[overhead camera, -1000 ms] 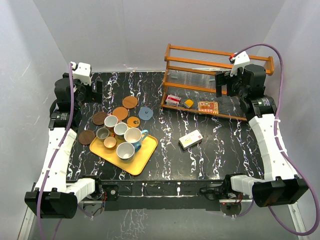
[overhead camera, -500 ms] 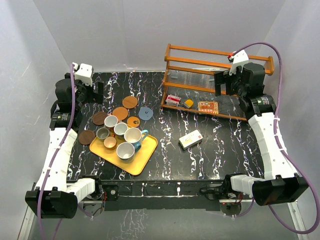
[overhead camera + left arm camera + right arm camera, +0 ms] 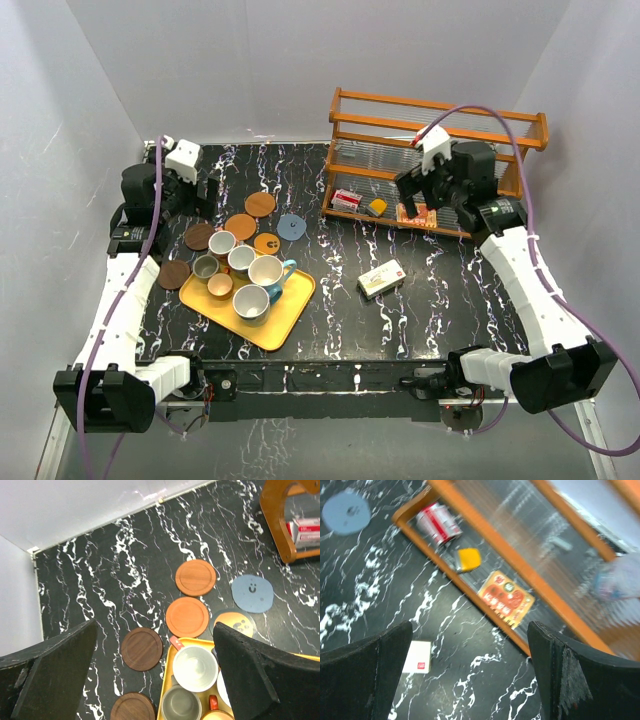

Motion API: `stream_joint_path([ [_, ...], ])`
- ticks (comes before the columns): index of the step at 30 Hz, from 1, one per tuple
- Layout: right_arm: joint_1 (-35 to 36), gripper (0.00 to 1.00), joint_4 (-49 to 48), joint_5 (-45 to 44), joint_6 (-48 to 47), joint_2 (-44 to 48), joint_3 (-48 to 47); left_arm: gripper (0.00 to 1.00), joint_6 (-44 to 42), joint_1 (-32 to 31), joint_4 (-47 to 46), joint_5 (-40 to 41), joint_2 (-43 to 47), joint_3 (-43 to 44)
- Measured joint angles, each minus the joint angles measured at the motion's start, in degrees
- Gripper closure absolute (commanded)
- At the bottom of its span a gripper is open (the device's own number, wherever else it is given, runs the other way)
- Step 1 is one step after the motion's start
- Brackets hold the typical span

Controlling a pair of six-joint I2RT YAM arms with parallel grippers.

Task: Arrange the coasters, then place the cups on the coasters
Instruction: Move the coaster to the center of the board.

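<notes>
From overhead you see all six cups [image 3: 242, 258] bunched on the yellow tray [image 3: 287, 312] at near left, with the coasters [image 3: 240, 226] fanned round its far and left sides. The left wrist view catches only a white cup [image 3: 195, 667] and a grey-green cup [image 3: 181, 706] whole. It does give you what overhead loses: a small face mark on the grey-blue coaster [image 3: 252, 593], and a spotted orange coaster [image 3: 235, 623] meeting the tray rim, though you cannot tell whether it touches the rim or lies under it. The right wrist view is smeared, showing only the wooden rack [image 3: 440, 106], its packets, the white box [image 3: 417, 656] and the grey-blue coaster.

The left table edge and the far wall run close to the left gripper [image 3: 196, 190]. The rack fills the far right. Bare marble lies between the tray and the box.

Your left gripper has its jaws spread wide and holds nothing. It hangs over the far-left coasters, with a dark brown coaster [image 3: 142, 648] and an orange-brown coaster [image 3: 187, 616] framed between its fingers. Your right gripper [image 3: 412, 195] is also wide apart and empty. It sits just before the rack, well apart from every cup and coaster.
</notes>
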State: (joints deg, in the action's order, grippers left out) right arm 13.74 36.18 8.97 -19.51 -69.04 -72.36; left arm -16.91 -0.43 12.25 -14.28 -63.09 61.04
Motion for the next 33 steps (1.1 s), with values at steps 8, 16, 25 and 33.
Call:
stream_joint_path([
  [8,6.23,0.02,0.28,4.98,-7.23,0.20,12.31,0.01,-1.53,0.00,-0.57,-4.42,-1.46,-2.93],
  [16,7.02,0.02,-1.25,7.48,-9.11,-0.92,19.85,0.01,-0.11,-0.02,-3.08,-6.40,-4.94,-4.09],
  [25,6.93,0.03,-5.18,6.75,-7.17,-5.11,22.67,0.01,1.97,-1.18,-5.35,-7.78,-15.82,-2.38],
  [33,4.96,0.03,-6.97,6.05,-3.30,-5.92,22.64,0.01,2.40,-8.04,-4.50,-6.60,-30.67,7.02],
])
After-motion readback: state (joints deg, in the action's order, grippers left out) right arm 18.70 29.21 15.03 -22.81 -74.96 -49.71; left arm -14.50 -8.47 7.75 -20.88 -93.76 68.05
